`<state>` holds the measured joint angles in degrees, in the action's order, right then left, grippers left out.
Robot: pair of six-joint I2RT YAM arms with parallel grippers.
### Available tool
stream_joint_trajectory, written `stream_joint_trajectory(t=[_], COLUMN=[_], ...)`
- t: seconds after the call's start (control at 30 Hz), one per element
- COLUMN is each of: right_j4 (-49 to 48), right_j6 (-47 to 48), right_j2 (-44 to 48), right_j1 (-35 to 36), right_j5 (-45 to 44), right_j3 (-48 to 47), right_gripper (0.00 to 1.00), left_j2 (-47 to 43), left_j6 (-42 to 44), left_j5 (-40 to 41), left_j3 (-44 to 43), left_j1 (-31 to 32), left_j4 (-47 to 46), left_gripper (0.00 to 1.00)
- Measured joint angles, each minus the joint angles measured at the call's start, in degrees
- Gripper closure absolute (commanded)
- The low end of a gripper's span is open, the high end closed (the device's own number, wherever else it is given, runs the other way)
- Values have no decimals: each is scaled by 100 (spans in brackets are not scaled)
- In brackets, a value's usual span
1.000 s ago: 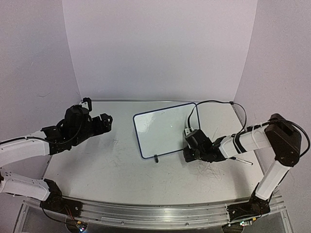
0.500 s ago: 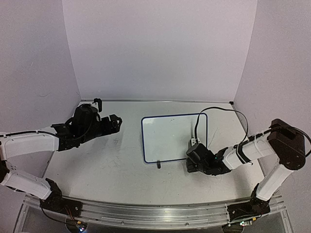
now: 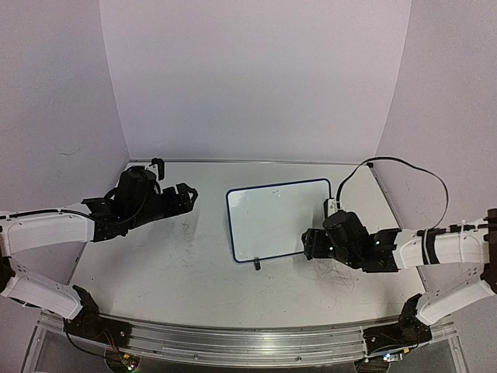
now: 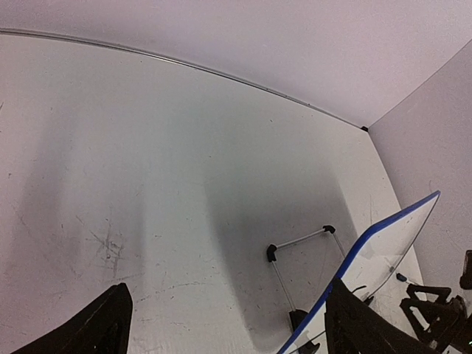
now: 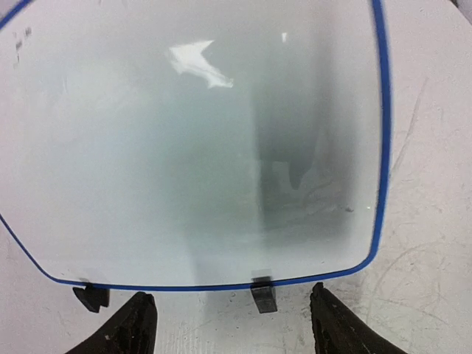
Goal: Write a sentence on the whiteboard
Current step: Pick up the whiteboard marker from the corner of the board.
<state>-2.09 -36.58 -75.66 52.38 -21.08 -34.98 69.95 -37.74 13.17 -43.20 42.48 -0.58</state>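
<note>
Top external: board (image 3: pixel 272 221) stands mid-counter (image 3: pixel 178 264), a bit toward the right edge, tilted back on its feet (image 3: pixel 257 265). R pincer (image 3: pixel 309 244) has jaws apart, gripping nothing, just off board's near right corner. L pincer (image 3: pixel 186 197) is wide open over counter's left part, well apart from board.

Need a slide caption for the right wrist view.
Open right gripper faces the blank, blue-rimmed rectangular whiteboard standing on two small black feet on the scuffed white tabletop.

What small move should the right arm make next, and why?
Probably draw the right fingers away from the whiteboard to fetch a marker: its face is blank, these and the left fingers stand open and empty, and one shows on the tabletop beyond the board.
</note>
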Motion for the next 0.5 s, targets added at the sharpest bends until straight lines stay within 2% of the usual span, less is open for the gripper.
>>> stream_joint_trajectory(t=[0.1,0.27,0.4,0.5], right_j4=[332,633,577,404], right_j6=[-50,113,470,849], right_j2=[484,1067,1018,592], right_j1=[-470,-2068,-3054,-3572], right_j5=[118,399,918,1369], right_j3=[2,7,5,-55], right_gripper=[25,22,21,21], left_j2=[0,-70,-187,-199], left_j6=[-29,-154,-203,-218], left_j5=[-61,-205,-282,-318], left_j3=[0,13,20,20], left_j1=[-4,-4,-4,-4], left_j4=[-9,-11,-24,-58], left_gripper=[8,7,6,6])
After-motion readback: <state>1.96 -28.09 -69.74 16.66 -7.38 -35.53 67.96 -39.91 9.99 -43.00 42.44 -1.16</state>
